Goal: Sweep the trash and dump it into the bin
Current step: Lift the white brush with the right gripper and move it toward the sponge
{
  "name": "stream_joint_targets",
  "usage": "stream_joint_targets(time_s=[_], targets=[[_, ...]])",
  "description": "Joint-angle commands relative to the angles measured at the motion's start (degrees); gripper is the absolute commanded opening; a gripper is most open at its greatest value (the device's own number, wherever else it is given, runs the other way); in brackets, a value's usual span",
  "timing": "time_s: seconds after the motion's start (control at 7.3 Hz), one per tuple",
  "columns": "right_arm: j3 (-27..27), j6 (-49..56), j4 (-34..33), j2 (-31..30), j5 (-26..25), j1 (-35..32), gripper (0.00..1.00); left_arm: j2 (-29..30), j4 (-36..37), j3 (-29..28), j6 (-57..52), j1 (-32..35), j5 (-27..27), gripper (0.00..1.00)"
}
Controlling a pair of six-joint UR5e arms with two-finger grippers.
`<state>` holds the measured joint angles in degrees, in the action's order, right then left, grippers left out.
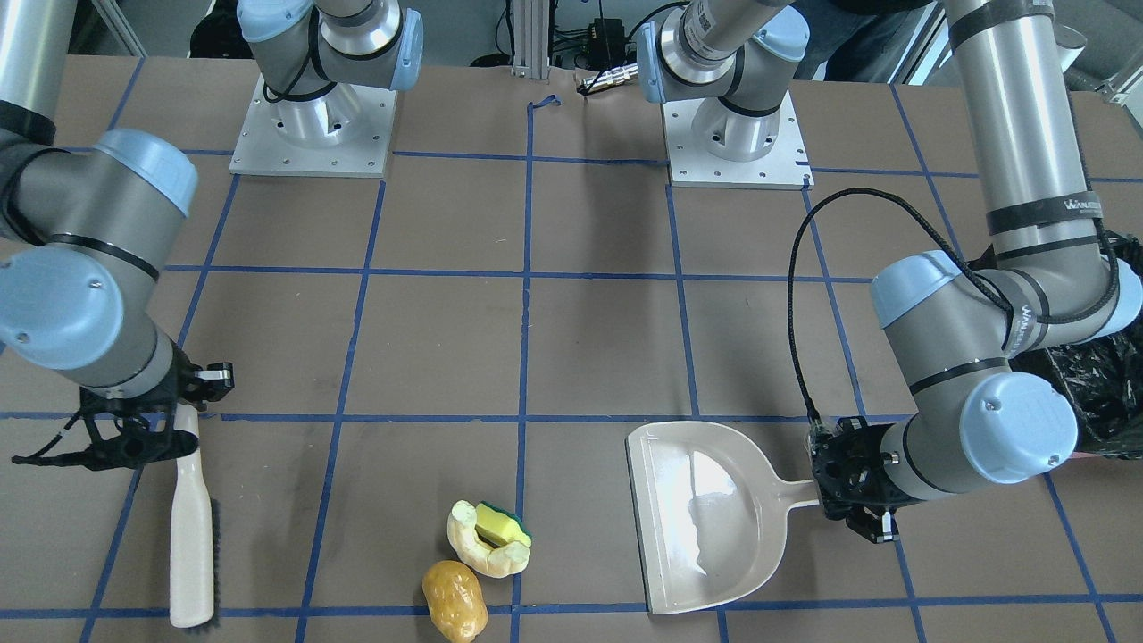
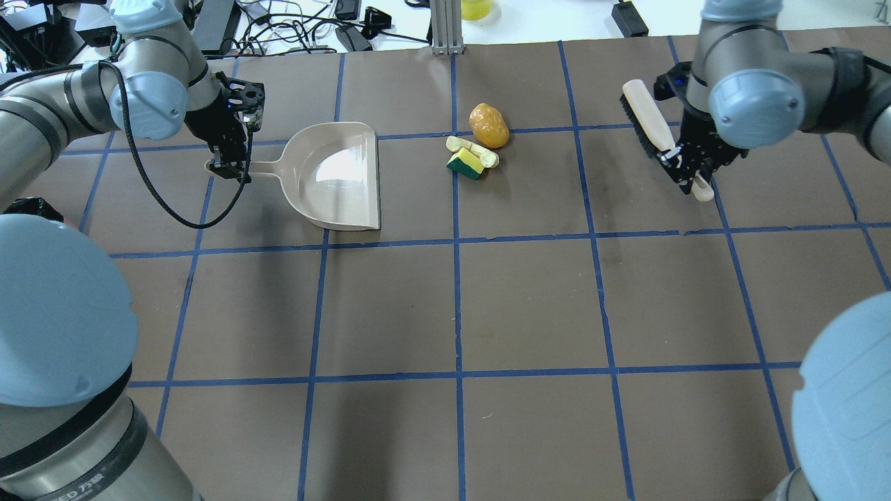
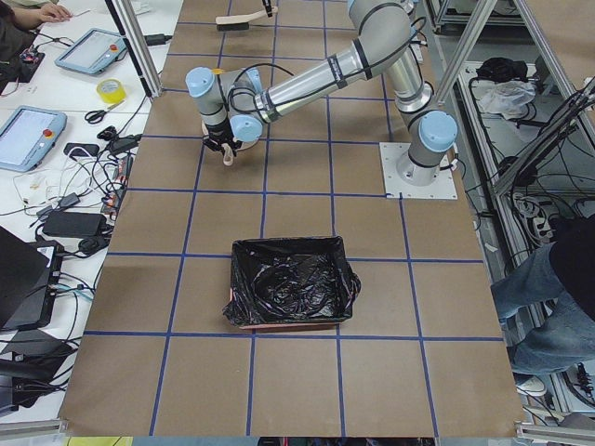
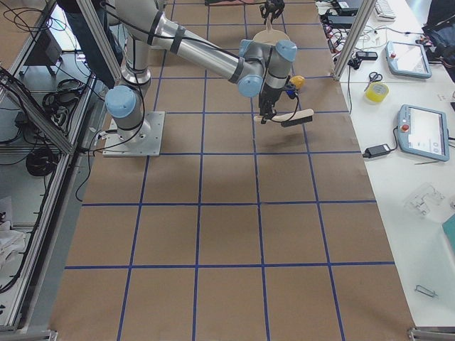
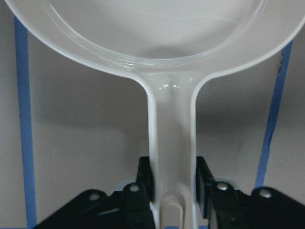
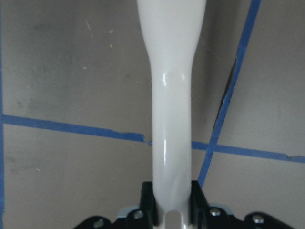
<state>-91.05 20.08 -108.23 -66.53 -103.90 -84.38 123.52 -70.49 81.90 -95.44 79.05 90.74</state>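
The trash lies together on the table: a golden-brown potato-like lump [image 1: 454,600] [image 2: 489,125], a cream peel piece [image 1: 473,546] and a yellow-green sponge block [image 1: 502,525] [image 2: 465,163] resting on the peel. My left gripper [image 1: 829,493] [image 2: 230,165] [image 5: 174,183] is shut on the handle of the beige dustpan [image 1: 705,518] [image 2: 341,174], whose mouth faces the trash. My right gripper [image 1: 183,417] [image 2: 689,174] [image 6: 171,195] is shut on the handle of a white brush [image 1: 192,527] [image 2: 647,115] on the other side of the trash. The bin [image 3: 240,279], black-lined, stands on the left arm's side.
The bin's black bag [image 1: 1103,384] shows behind the left arm's elbow in the front view. Both arm bases [image 1: 312,125] [image 1: 737,134] stand at the robot's edge of the table. Blue tape lines grid the brown tabletop [image 2: 529,306].
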Motion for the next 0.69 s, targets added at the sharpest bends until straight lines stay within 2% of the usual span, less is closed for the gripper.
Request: stream_joint_targets(time_s=[0.0, 0.14, 0.55], targets=[[10.1, -7.5, 5.4, 7.4, -2.4, -8.1, 0.11, 0.2, 0.0, -0.2, 0.2, 0.1, 0.0, 0.18], [13.1, -14.0, 7.6, 9.7, -2.0, -10.4, 0.11, 0.3, 0.0, -0.2, 0.2, 0.1, 0.1, 0.18], [14.1, -23.0, 7.8, 12.4, -0.4, -16.2, 0.11, 0.4, -0.1, -1.2, 1.4, 1.2, 0.8, 0.18]])
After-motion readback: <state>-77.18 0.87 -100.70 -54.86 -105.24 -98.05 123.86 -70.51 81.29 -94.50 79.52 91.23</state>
